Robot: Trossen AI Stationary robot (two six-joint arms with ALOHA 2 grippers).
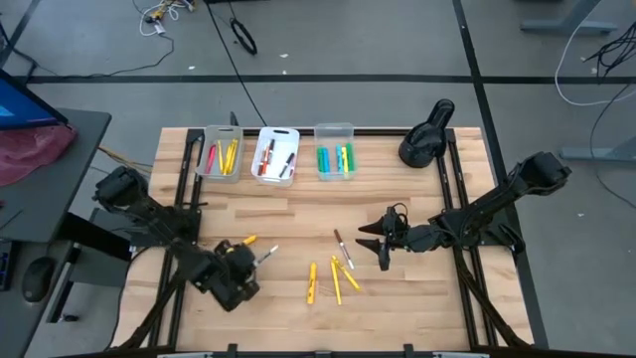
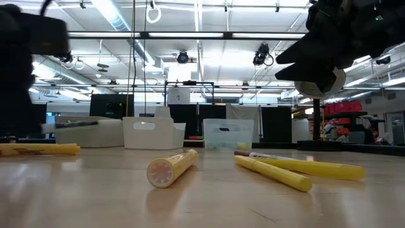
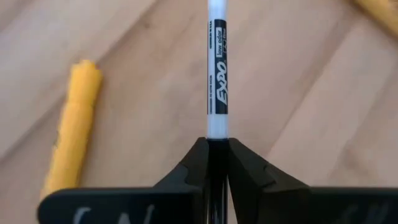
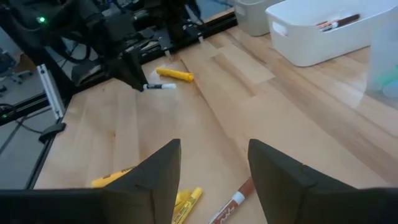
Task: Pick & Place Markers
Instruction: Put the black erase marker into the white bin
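A white marker (image 3: 217, 74) with a black label sticks out ahead of my left gripper (image 3: 217, 142), which is shut on it near the table's left front (image 1: 250, 261). A yellow marker (image 3: 71, 137) lies on the wood just beside it. Several more markers, yellow ones (image 1: 336, 281) and a brown-capped one (image 1: 339, 242), lie loose at the table's middle. My right gripper (image 4: 214, 180) hangs open above them (image 1: 383, 244) with nothing between its fingers. Other markers lie in three small bins (image 1: 276, 154) at the far edge. My left gripper pinches the white marker's dark end (image 3: 217, 144) between its two fingers. The fingers slant down from the table's left, and the marker runs on ahead in line with them. Its white barrel (image 4: 160, 86) points toward the table's right; whether its free end touches the wood I cannot tell.
A grey bin (image 1: 221, 151), a white bin (image 1: 276, 154) and a clear bin (image 1: 335, 151) stand in a row along the far edge. A black object (image 1: 427, 134) sits at the far right corner. Bare wood lies between the bins and the loose markers.
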